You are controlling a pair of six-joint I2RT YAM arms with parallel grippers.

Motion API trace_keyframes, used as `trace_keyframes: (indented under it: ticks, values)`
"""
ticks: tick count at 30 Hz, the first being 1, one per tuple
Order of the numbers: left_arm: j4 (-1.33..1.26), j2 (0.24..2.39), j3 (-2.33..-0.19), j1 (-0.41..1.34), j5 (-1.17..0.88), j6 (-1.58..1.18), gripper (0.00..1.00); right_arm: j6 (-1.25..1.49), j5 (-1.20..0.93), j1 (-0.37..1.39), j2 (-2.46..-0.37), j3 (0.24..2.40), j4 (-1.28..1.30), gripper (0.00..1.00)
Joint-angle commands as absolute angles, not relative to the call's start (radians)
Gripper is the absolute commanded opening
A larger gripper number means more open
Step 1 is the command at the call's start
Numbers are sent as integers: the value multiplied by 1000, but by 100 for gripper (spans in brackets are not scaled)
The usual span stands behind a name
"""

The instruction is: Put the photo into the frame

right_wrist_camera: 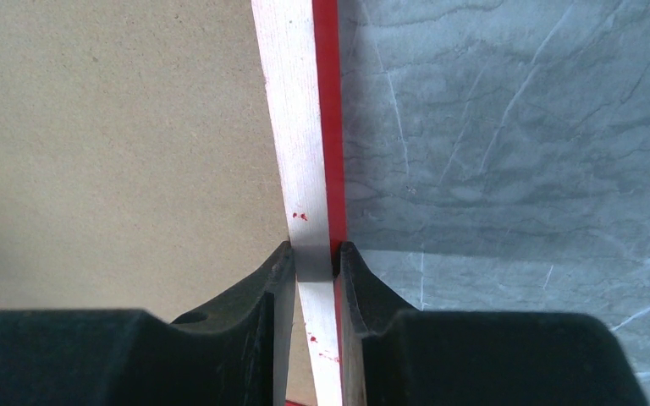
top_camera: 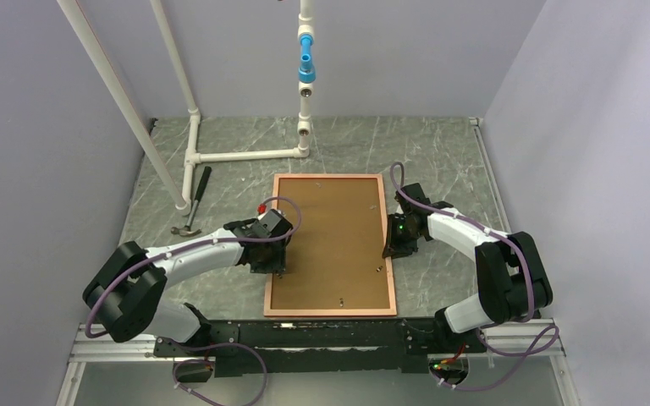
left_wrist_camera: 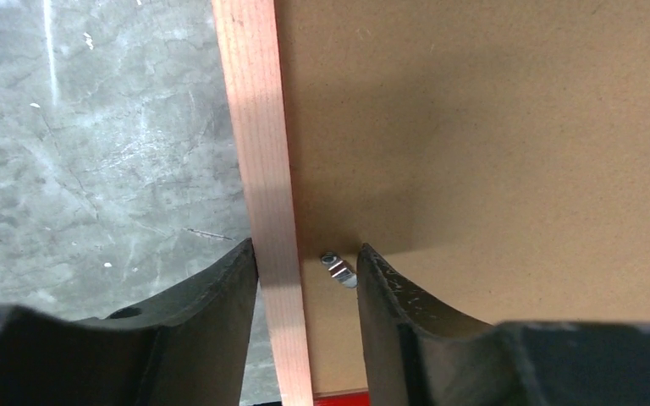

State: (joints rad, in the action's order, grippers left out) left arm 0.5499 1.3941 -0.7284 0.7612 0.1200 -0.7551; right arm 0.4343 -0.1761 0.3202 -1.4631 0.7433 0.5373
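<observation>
Now the frame (top_camera: 328, 176) lies long axis near-to-far; right claw (right_wrist_camera: 313, 254) clamps it, left claw (left_wrist_camera: 305, 254) apart.

A robotics lab test cell is shown. A grey marbled worktop (top_camera: 440, 152) is enclosed by plain pale walls (top_camera: 25, 127). A white left arm (top_camera: 195, 251) and right arm (top_camera: 465, 233) are bolted to a black rail (top_camera: 322, 337) at 6 o'clock. White pipe scaffolding (top_camera: 245, 156) with a blue fitting (top_camera: 305, 66) is seen at 12 o'clock, and a hammer (top_camera: 196, 199) at 9 o'clock.
</observation>
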Motion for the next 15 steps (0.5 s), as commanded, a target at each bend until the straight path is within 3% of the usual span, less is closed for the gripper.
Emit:
trace_keyframes:
  ticks: [1, 8, 15]
  values:
    - [578, 1406, -720, 782, 129, -754, 44, 427, -150, 333, -1516, 731, 495, 15]
    - [583, 1422, -694, 783, 148, -744, 20, 428, -152, 332, -1515, 730, 495, 15]
    - [579, 1402, -688, 783, 154, -749, 14, 428, -153, 332, -1517, 730, 494, 15]
